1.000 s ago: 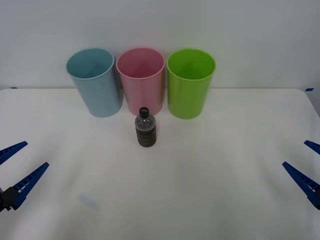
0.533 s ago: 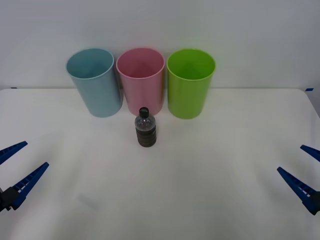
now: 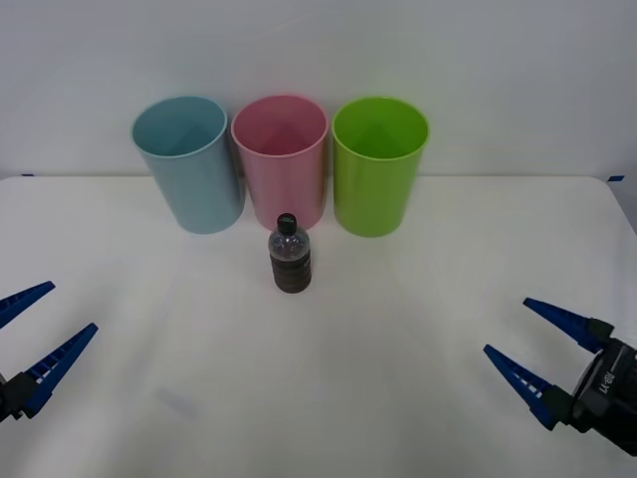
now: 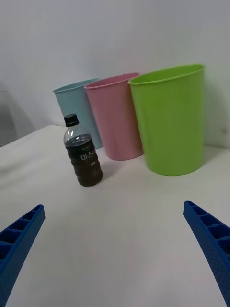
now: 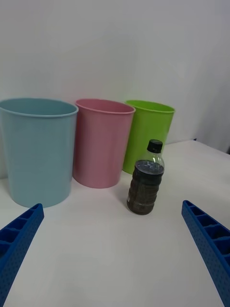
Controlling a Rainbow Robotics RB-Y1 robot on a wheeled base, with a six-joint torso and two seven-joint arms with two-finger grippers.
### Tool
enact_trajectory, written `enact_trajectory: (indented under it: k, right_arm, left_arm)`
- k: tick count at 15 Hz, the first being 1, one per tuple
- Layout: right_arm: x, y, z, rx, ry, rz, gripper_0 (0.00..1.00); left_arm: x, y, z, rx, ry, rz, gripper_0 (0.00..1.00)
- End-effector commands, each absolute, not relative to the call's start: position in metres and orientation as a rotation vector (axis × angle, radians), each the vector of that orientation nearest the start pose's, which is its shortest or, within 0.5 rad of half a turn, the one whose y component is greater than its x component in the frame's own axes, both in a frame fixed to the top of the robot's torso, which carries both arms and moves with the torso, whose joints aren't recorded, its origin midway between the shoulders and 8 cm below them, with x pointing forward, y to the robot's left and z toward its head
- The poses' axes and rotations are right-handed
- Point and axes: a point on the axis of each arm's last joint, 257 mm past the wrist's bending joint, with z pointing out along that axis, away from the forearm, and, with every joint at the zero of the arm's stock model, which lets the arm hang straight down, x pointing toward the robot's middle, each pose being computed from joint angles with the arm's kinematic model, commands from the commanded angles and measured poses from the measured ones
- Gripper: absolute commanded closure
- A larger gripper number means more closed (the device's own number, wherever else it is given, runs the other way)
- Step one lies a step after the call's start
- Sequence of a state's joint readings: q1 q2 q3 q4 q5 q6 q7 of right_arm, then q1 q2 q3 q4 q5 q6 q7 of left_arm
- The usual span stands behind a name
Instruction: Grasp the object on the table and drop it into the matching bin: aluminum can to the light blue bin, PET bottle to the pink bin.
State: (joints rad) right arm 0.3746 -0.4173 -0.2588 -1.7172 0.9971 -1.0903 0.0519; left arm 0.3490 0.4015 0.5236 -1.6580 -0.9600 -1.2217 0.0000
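Right gripper (image 3: pixel 538 352) has advanced inward from the table's (image 3: pixel 398 329) right edge, fingers spread, PET bottle (image 3: pixel 290 256) upright mid-table before the pink bin (image 3: pixel 282 159), ahead-left; left gripper (image 3: pixel 35 335) parked, spread.

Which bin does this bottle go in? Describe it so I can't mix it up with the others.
Three tall round tubs stand in a row at the far edge of the white table. The pink bin is the middle one, directly behind the bottle. Its neighbours are light blue on the robot's left and lime green on its right.
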Motion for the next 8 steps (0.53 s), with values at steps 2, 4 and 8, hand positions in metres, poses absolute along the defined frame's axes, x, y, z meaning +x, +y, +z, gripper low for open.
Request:
enact_trajectory:
  k: [2, 4, 8]
  right_arm:
    - [0.356, -0.218, -0.226, -0.575, 1.490, 0.719, 0.00]
    - [0.363, -0.204, -0.235, -0.585, 1.493, 0.731, 0.00]
    - [0.377, -0.177, -0.244, -0.600, 1.493, 0.706, 0.00]
  left_arm:
    - [0.342, 0.330, -0.169, 0.465, 1.441, -0.567, 0.00]
    - [0.342, 0.330, -0.169, 0.465, 1.441, -0.567, 0.00]
    - [0.342, 0.330, -0.169, 0.465, 1.441, -0.567, 0.00]
